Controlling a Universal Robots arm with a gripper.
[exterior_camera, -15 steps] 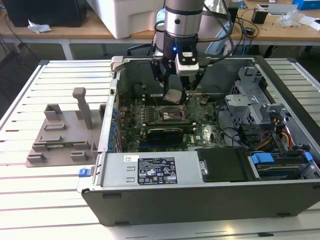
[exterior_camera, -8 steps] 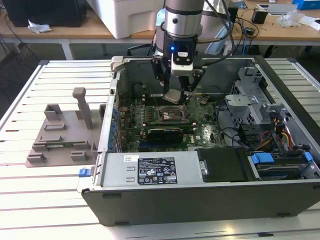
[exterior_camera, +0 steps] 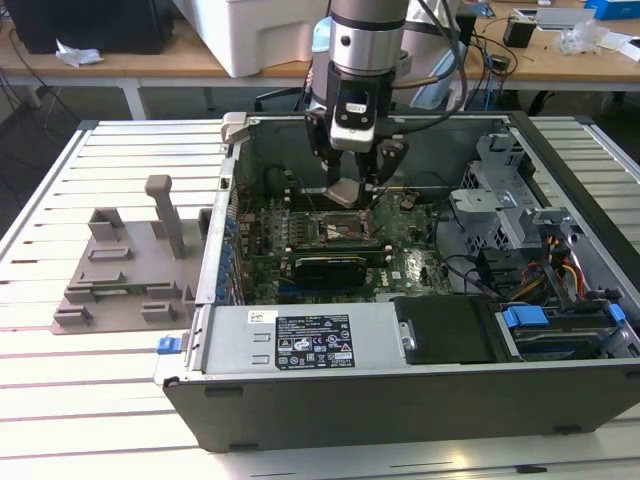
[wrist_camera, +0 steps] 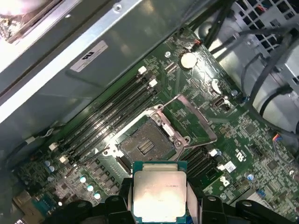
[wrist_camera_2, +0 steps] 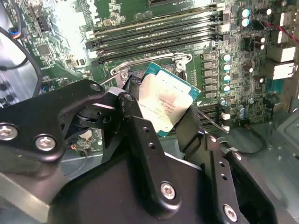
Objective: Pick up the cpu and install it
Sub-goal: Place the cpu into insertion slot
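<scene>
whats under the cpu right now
The cpu, clamped in the gripper, hangs above the motherboard, by the open, empty socket. The patch of board straight beneath it is hidden by the chip itself.

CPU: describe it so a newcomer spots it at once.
Find the open computer case on the slatted table; the arm reaches down into it. The CPU is clamped in the end effector above the empty socket. It is the one shiny silver square with a teal rim.

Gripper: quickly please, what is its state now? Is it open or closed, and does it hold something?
Gripper: closed on the cpu, holding it above the motherboard near the empty socket.
</scene>
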